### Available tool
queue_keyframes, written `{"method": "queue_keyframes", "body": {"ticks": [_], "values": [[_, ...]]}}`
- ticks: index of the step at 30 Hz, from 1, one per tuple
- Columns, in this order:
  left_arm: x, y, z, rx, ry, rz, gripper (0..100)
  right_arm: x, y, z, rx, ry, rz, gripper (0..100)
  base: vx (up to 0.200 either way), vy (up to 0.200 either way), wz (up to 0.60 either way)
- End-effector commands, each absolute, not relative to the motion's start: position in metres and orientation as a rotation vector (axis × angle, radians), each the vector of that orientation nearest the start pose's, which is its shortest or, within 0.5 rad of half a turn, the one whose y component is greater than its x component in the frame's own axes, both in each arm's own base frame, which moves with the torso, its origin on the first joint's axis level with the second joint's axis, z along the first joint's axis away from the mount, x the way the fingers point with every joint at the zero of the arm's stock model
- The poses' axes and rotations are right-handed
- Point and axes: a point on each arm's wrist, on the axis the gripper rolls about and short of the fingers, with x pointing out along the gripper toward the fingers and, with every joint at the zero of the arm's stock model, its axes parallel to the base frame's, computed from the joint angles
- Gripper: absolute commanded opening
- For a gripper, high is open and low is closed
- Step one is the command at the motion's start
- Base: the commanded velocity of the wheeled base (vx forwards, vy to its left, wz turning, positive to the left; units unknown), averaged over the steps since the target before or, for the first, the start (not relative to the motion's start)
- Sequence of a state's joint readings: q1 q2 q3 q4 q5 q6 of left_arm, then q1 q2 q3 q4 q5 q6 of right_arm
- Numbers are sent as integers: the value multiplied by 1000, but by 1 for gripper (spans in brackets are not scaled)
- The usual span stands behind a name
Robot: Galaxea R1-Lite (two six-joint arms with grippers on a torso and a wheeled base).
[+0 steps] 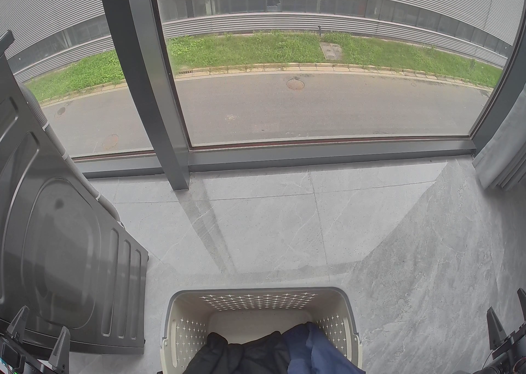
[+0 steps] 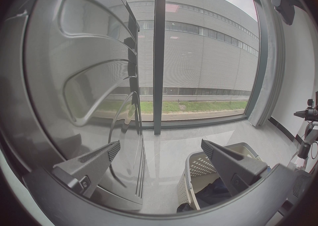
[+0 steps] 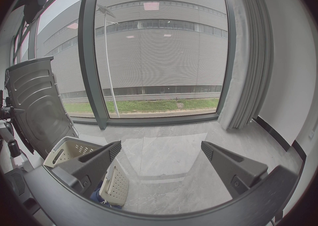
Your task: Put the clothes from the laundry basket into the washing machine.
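In the head view the laundry basket [image 1: 260, 297] stands on the floor [image 1: 356, 227], directly in front of the robot. The clothes [image 1: 263, 353], one black piece and one dark blue, lie in its near part. The washing machine [image 1: 60, 260] stands at the left, near the basket, and turns a ribbed grey panel toward it. I cannot tell where its door is. The left gripper [image 1: 43, 326] hangs low beside this panel. The right gripper [image 1: 507, 309] is low at the right, apart from the basket.

In the left wrist view the left jaws are wide open and hold nothing. The panel is close, so I think a careless swing on this side could hit it.

In the right wrist view the right jaws are also wide open and empty. Bare floor runs to the window [image 3: 159, 54] and the curtain [image 3: 246, 71], so this side has much more room. The clothes are limp, and a hanging part may catch on the basket rim and drag the basket.
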State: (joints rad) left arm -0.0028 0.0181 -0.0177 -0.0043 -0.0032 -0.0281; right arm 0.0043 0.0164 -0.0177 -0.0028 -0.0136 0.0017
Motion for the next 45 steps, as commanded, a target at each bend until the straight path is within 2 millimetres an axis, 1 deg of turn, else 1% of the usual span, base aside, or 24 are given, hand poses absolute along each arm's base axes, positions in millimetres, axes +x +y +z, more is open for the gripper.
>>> {"method": "queue_keyframes", "body": {"ticks": [1,38,45], "values": [[-23,0,76,-29,-5,-6,100,-22,0,76,2,3,-9,100,0,0,0],[-23,0,76,-32,-5,-6,100,-22,0,76,2,3,-9,100,0,0,0],[-23,0,76,-32,-5,-6,100,-22,0,76,3,3,-8,100,-200,0,0]]}}
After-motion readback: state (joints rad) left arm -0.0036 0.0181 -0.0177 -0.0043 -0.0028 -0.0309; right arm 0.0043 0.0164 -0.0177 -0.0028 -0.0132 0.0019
